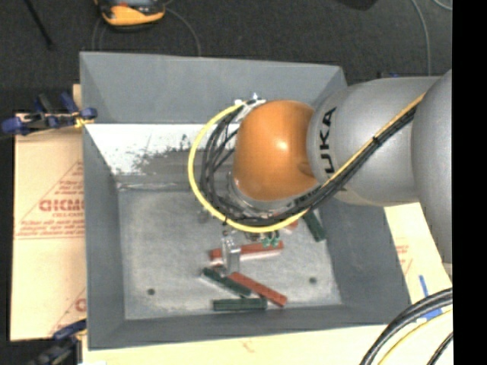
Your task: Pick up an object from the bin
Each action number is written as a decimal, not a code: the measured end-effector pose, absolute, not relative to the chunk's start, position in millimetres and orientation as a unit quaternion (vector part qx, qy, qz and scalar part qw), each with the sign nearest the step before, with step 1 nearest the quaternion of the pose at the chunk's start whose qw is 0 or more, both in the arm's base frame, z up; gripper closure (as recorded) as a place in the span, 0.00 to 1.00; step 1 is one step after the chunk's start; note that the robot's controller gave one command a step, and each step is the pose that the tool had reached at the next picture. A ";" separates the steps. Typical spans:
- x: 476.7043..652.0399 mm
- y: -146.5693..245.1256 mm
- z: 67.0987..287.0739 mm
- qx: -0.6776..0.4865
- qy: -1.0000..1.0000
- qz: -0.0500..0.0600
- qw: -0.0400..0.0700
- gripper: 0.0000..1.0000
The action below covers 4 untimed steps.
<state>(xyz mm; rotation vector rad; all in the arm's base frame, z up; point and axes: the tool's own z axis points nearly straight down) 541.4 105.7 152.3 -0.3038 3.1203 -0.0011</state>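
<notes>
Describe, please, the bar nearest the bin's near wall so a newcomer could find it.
Start at the grey bin, then the heap of bars under the gripper. The dark green bar lies lowest in view, running level, while its red-brown neighbour slants.

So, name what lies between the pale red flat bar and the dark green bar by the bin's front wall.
Camera view: another dark green flat bar and a brown-red flat bar, both lying slantwise.
</notes>
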 end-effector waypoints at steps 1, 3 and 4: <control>538.1 67.3 122.7 -0.175 0.985 0.001 0.002 0.00; 546.0 51.9 85.9 -0.020 1.000 -0.001 0.001 0.00; 549.6 -0.3 71.6 -0.022 1.000 0.000 0.002 1.00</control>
